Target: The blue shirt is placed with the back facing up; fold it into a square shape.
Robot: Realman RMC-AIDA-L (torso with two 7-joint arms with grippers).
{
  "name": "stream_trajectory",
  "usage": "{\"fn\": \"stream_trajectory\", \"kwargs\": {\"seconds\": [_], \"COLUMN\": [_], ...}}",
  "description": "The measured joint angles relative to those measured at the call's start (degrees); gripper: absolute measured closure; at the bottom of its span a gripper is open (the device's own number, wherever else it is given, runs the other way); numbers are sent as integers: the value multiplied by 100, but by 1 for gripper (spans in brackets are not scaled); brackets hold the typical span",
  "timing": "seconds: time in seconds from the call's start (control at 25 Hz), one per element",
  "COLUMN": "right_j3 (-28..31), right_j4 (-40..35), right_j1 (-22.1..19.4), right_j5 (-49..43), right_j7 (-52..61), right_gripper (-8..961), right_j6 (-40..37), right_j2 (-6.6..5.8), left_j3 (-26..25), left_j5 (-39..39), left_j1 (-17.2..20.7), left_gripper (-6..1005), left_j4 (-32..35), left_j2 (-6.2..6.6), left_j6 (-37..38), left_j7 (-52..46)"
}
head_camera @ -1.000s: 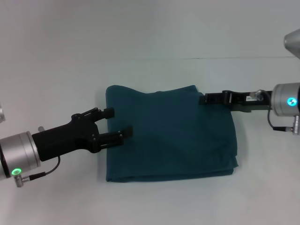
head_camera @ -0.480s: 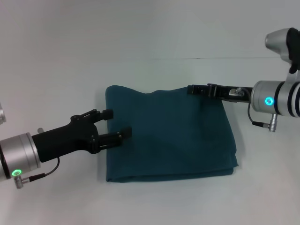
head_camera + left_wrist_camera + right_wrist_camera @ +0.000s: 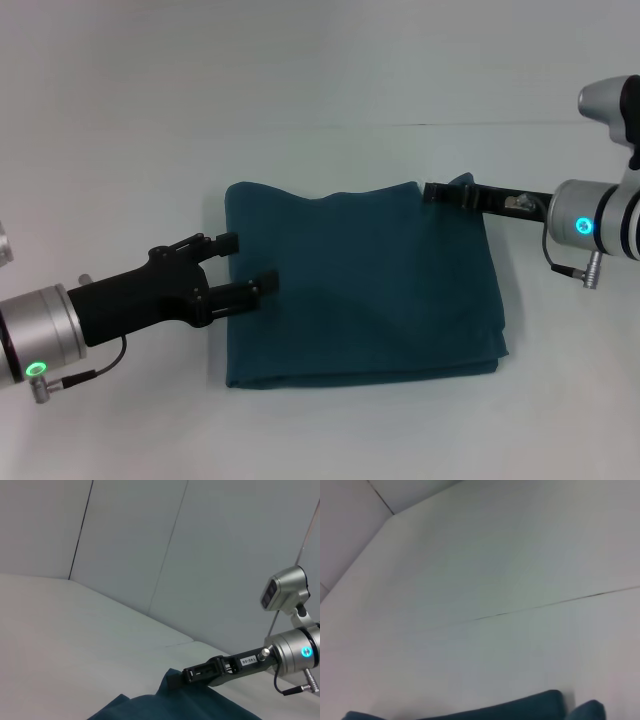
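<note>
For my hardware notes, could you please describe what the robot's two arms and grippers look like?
Both arms end in silver cylindrical wrists with glowing green-blue indicator lights and thin dark cables. The left gripper is matte black with two long jaws. The right gripper is black and slim, bearing a small white label.

A small white label (image 3: 248, 659) sits on the black body of the right gripper (image 3: 176, 678), seen in the left wrist view. It carries dark characters, but they are too small to read with certainty. No other writing is readable anywhere.
</note>
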Motion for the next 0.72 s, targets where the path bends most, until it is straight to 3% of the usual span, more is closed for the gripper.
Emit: {"fn": "stream_trajectory", "kwargs": {"seconds": [0.12, 0.56, 0.72], "right_j3": [5, 42, 42], "right_j4": [2, 0, -9], "right_j1": [-13, -23, -36], "right_j5": [2, 115, 242], "right_j7": [-1, -302, -465], "right_gripper": [335, 570, 736], "right_j6": [4, 17, 59], "right_j2": [-6, 24, 19], "left_j3": [12, 14, -9], "left_j5": [0, 0, -17], "left_j1": [-13, -47, -91], "left_gripper": [114, 113, 113], "left_j4": [0, 0, -4], "left_j2": [-2, -31, -43], "left_j6": [-36, -315, -615], "left_j7": [0, -31, -71]}}
